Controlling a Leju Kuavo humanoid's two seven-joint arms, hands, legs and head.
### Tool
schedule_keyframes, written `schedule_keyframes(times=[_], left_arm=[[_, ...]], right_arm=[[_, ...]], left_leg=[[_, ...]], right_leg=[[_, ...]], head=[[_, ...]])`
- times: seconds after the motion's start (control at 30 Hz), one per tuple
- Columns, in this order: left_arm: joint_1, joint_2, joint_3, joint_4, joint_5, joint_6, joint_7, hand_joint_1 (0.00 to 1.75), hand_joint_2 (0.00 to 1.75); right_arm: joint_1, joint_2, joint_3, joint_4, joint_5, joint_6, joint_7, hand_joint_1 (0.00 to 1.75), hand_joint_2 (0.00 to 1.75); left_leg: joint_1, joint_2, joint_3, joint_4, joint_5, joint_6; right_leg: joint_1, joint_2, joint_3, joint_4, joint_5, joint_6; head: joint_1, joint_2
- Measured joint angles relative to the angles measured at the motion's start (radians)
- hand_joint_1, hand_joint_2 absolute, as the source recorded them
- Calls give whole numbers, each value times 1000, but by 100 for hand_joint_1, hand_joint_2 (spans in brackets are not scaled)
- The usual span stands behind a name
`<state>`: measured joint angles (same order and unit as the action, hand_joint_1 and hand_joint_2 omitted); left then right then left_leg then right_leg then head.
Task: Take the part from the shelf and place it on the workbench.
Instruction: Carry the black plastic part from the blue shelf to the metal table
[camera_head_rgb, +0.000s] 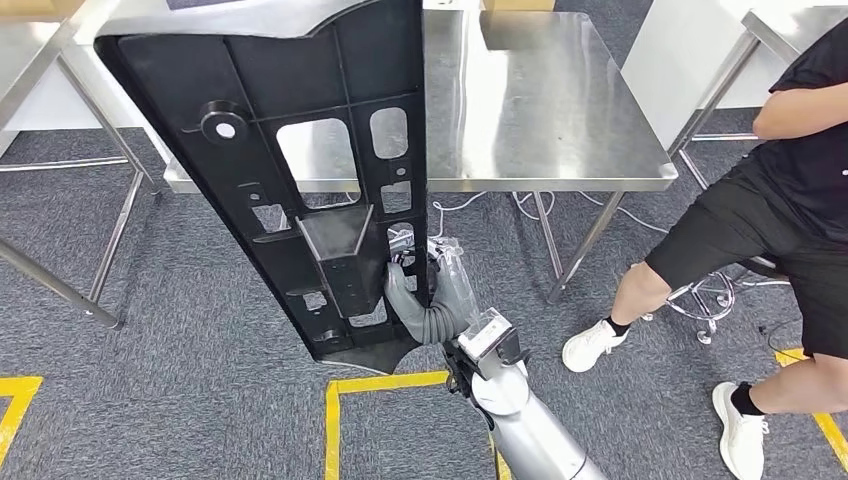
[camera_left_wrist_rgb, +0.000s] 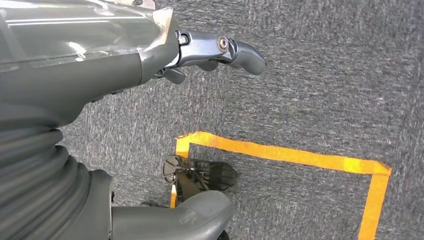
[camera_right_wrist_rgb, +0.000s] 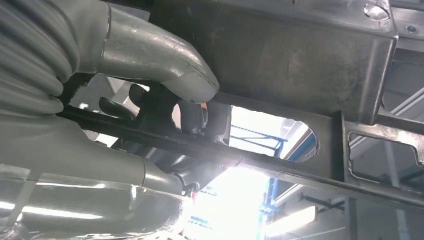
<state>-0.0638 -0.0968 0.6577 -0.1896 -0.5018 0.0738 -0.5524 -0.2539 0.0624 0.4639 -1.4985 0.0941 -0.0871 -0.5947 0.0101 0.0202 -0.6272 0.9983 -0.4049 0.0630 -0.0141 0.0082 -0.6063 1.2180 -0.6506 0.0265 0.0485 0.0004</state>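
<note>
Part (camera_head_rgb: 300, 170): long, rigid black ribbed plastic panel, held upright before the counter (camera_head_rgb: 540, 110) by your right robot hand (camera_head_rgb: 415, 300), gripped low; likely top-heavy. Left robot hand (camera_left_wrist_rgb: 220, 50) hangs empty, fingers apart.

The part (camera_head_rgb: 300, 170) stands upright in front of the robot, its lower right edge gripped by the right hand (camera_head_rgb: 415, 300) — fingers (camera_right_wrist_rgb: 192, 117) reach through a cutout, thumb on the near face. Behind the part is the workbench (camera_head_rgb: 540, 110), w/ the part's upper end overlapping its left portion; a person (camera_head_rgb: 780, 200) sits on a stool (camera_head_rgb: 710, 295) to the bench's right. The left hand (camera_left_wrist_rgb: 220, 52) hangs over the floor — tape lines (camera_left_wrist_rgb: 300, 157) below it.
</note>
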Motion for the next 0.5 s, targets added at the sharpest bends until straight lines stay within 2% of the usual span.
schedule_keyframes(times=[0.03, 0.07, 0.1, 0.13, 0.17, 0.2, 0.23, 0.27, 0.33, 0.4, 0.47, 0.5], left_arm=[[0, 0, 0, 0, 0, 0, 0, 0, 175], [0, -1, 0, 0, 0, 1, 0, 0, 175], [0, -1, 0, 0, 0, 1, 0, 0, 175], [0, -2, 0, 0, 0, 1, 0, 0, 175], [0, -1, 1, 0, 0, 1, 0, 0, 175], [0, -1, 1, 0, 0, 2, 0, 0, 175], [0, 0, 2, 0, 0, 2, 0, 0, 175], [0, 0, 2, 0, 0, 3, 0, 0, 175], [-1, -1, 2, 0, 0, 3, 0, 0, 175], [-1, -1, 2, 0, 0, 3, 0, 0, 175], [-1, -1, 2, 0, 0, 4, 0, 0, 175], [0, -1, 2, 0, 0, 4, 1, 0, 175]], right_arm=[[1, -2, 0, 2, 0, 0, 0, 173, 175], [2, -3, 0, 4, 0, 0, 0, 173, 175], [2, -4, 0, 5, 0, 0, 0, 173, 175], [1, -4, 0, 5, 0, 0, 0, 173, 175], [1, -4, 0, 6, 0, 0, 0, 173, 175], [0, -4, 1, 6, -1, 0, 0, 173, 175], [-1, -3, 1, 6, -1, 0, 0, 173, 175], [-1, -3, 1, 7, -2, 0, -1, 173, 175], [-1, -2, 0, 7, -2, 0, -1, 173, 175], [-1, 0, 0, 7, -3, -1, -2, 173, 175], [-1, 3, 1, 7, -3, -1, -2, 173, 175], [-1, 4, 1, 8, -3, -1, -2, 173, 175]], left_leg=[[0, 6, 1, 0, -1, -2], [1, 12, 2, 1, -3, -4], [2, 19, 4, 2, -5, -8], [4, 26, 7, 6, -9, -14], [4, 32, 10, 10, -13, -22], [3, 39, 13, 14, -18, -31], [2, 46, 17, 17, -23, -39], [1, 54, 21, 17, -25, -47], [6, 68, 28, 16, -30, -59], [13, 43, 15, 55, -63, -69], [16, -1, -38, 173, -129, -74], [16, -12, -74, 241, -156, -74]], right_leg=[[-1, -1, -29, 39, -6, 4], [-3, -3, -38, 39, 8, 13], [-6, -8, -25, -4, 37, 24], [-10, -24, 3, -77, 77, 35], [-12, -47, 28, -142, 113, 41], [-11, -65, 48, -189, 139, 39], [-9, -76, 55, -211, 154, 32], [-5, -74, 52, -210, 158, 20], [-7, -50, 55, -211, 163, 0], [-12, -27, 63, -213, 168, -14], [-9, -5, 64, -213, 169, -20], [-6, 7, 64, -213, 168, -22]], head=[[0, 0], [0, 0], [0, 0], [0, 0], [0, 0], [1, 0], [0, 0], [0, 0], [0, 0], [-1, 0], [-3, 0], [-3, 0]])
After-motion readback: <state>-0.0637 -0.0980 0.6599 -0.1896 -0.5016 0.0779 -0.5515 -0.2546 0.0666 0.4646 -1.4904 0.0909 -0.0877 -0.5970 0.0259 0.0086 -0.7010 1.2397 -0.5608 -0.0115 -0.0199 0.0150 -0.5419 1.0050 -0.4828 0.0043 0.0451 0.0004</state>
